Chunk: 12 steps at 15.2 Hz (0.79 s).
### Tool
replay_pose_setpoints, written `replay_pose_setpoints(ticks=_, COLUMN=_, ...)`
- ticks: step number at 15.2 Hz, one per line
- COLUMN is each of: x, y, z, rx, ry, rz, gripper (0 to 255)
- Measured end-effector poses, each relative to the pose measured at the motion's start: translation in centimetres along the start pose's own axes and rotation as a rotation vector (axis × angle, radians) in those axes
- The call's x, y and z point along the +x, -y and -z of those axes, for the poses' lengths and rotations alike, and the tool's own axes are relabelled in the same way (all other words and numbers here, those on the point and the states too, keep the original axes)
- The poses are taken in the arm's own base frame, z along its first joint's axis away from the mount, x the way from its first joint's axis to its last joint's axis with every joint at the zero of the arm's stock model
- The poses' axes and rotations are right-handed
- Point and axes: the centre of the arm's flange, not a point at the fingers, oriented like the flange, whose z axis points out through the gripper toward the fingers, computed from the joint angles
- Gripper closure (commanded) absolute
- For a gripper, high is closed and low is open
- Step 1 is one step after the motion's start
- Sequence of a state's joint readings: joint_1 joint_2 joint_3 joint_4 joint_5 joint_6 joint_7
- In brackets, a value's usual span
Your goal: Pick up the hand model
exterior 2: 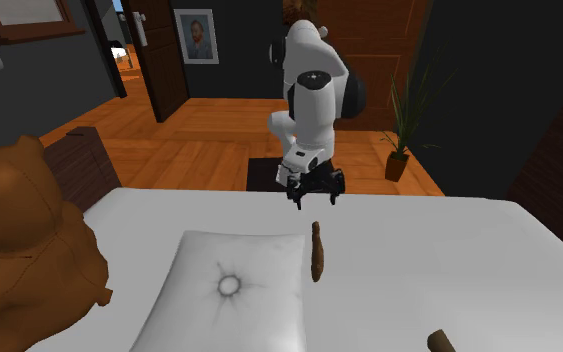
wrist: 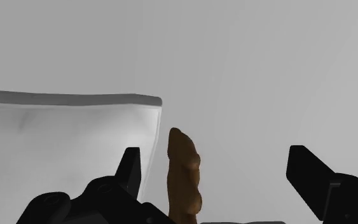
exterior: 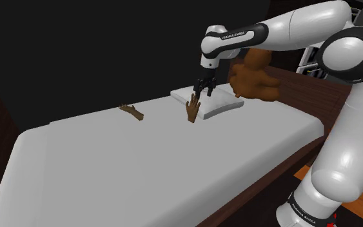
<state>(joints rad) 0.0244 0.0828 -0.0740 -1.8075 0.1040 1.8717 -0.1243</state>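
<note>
A brown hand model stands on edge on the white bed, just beside a pillow. In the second exterior view the hand model appears as a thin brown strip beside the pillow. My black gripper hangs open just above and behind it, pointing down. In the wrist view the hand model rises between the spread fingers, nearer one of them and touching neither. The gripper is a short way above the sheet.
A second brown hand lies flat further along the bed, and it also shows at the second exterior view's lower edge. A big brown teddy bear sits by the pillow at the headboard. A potted plant stands on the wooden floor beyond.
</note>
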Motion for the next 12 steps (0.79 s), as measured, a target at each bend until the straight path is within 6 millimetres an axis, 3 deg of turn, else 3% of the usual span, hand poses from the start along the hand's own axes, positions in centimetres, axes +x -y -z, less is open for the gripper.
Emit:
replay_pose_setpoints(ticks=4, x=4.4, y=-1.0, z=-1.2, rx=0.001, ry=0.0, rz=-0.008, gripper=0)
replay_pose_setpoints(ticks=11, x=5.1, y=-1.1, z=-4.7, rx=0.001, ry=-0.001, rz=-0.009, gripper=0)
replay_pose_setpoints(ticks=12, x=5.0, y=-1.1, z=-4.9, rx=0.001, ry=0.0, rz=-0.009, gripper=255)
